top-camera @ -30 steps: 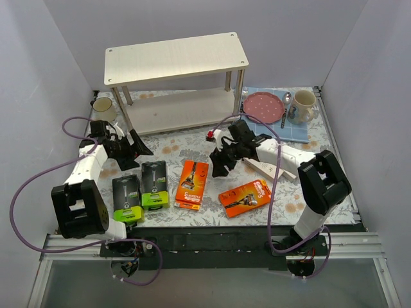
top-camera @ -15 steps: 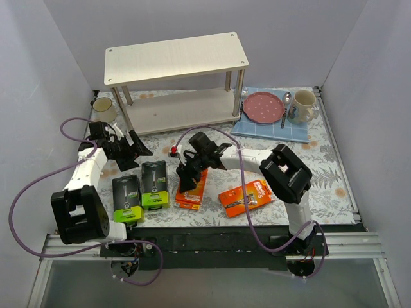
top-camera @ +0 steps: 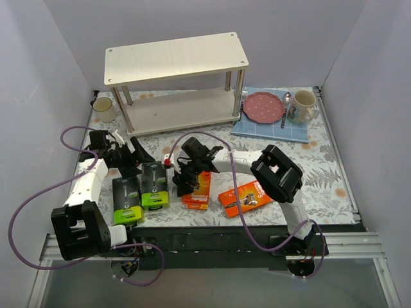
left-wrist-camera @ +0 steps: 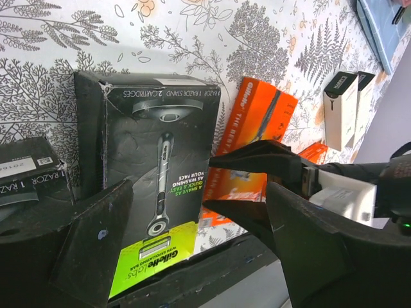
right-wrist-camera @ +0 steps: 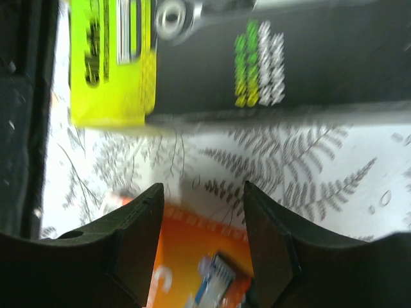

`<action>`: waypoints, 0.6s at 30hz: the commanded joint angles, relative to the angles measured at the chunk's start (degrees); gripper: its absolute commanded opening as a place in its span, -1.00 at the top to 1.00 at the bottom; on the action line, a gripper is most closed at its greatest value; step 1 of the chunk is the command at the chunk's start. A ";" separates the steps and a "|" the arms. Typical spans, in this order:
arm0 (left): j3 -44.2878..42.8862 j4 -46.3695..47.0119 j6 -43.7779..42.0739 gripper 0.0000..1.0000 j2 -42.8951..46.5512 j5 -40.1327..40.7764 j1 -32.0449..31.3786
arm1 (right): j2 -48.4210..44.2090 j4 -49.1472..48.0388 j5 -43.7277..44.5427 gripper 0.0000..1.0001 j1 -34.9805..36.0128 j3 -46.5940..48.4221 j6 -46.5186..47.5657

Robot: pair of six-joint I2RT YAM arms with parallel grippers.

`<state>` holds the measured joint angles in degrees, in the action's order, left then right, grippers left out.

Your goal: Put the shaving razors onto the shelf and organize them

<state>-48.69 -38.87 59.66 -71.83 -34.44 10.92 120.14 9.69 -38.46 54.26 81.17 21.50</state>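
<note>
Fern-printed table [top-camera: 321, 173]: right fingers [right-wrist-camera: 138, 237] spread empty over a bright orange razor pack [right-wrist-camera: 192, 256], poised to grasp; left fingers [left-wrist-camera: 96, 250] gape empty above a black-and-lime pack [left-wrist-camera: 160, 167].

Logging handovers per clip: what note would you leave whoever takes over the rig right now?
Left gripper open, empty, by the two black-and-green packs.
Right gripper open, empty, low over an orange pack.
Second orange pack and two white boxes lie on the table.
Done: nothing; the shelf holds no pack.
Left: all six to place.
</note>
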 commanded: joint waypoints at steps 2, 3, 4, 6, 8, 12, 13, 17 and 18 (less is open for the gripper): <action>-0.97 -3.05 -0.85 -0.68 -0.23 0.77 -0.19 | -5.33 8.23 5.93 -0.20 -0.38 -8.29 10.31; -0.88 -3.23 -1.03 -0.68 -0.59 0.77 -0.19 | -6.13 8.67 6.89 -0.19 -1.17 -9.35 10.93; -0.62 -3.23 -0.95 -0.67 -0.85 1.12 -0.19 | -6.93 8.85 7.25 -0.19 -1.78 -11.10 11.54; -0.01 -3.14 -0.60 -0.66 -1.90 1.65 -0.19 | -9.30 9.38 8.65 -0.19 -4.06 -12.78 11.73; 0.52 -3.05 -0.33 -0.65 -3.04 2.18 -0.37 | -11.49 10.25 9.27 -0.19 -5.74 -14.45 12.34; 0.08 -4.63 0.37 -0.61 -5.42 3.32 -2.12 | -15.71 11.58 8.93 -0.21 -9.78 -14.90 9.98; 0.26 -5.16 0.37 -0.61 -5.68 3.41 -2.74 | -17.38 11.66 8.58 -0.23 -10.14 -14.72 9.01; 0.35 -4.46 1.16 -0.51 -7.96 2.80 -6.78 | -21.60 11.32 6.29 -0.30 -10.23 -13.66 4.88; 0.17 -4.20 1.25 -0.47 -8.58 2.01 -7.83 | -22.66 10.27 6.64 -0.33 -10.14 -14.54 2.17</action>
<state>-48.58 -42.00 60.38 -78.26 -32.25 6.59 103.57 20.12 -30.30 43.09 66.63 29.45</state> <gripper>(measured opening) 0.767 0.645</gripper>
